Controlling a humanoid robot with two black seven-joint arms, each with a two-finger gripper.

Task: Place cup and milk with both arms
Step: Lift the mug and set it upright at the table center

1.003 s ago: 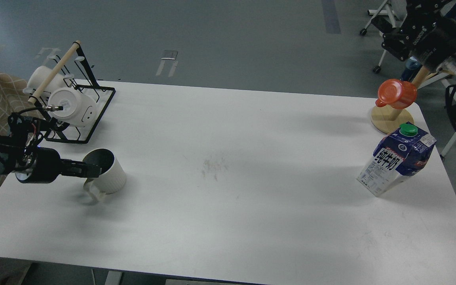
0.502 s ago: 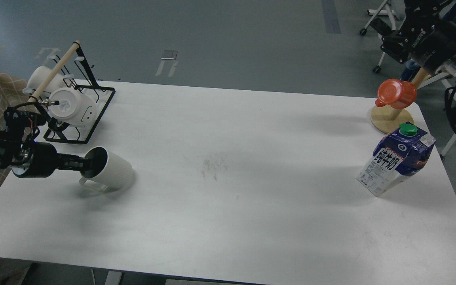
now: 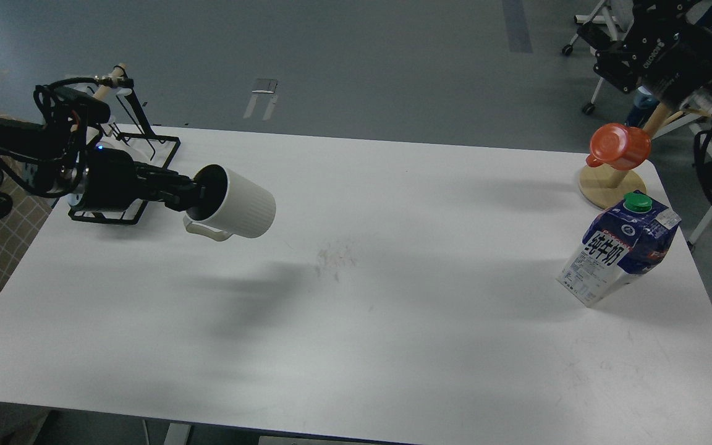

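The cup point(image 3: 241, 203), cream-white and ribbed, hangs on its side above the left part of the white table point(image 3: 356, 334), mouth to the left, handle down. My left gripper point(image 3: 194, 192) is shut on its rim, one finger inside the mouth. The milk point(image 3: 617, 258), a blue and white carton with a green cap, stands near the table's right edge. My right gripper point(image 3: 614, 57) is high at the far right, beyond the table and well above the milk; it is dark and its fingers cannot be told apart.
A black wire rack point(image 3: 159, 146) with a wooden bar stands at the back left, mostly hidden behind my left arm. An orange cup point(image 3: 620, 146) hangs on a wooden stand point(image 3: 609, 190) just behind the milk. Chair legs stand on the floor at the far right.
My left gripper has lifted the cup off the table and carried it up and to the right, tipping it onto its side. The milk has not moved; nor has the right arm.
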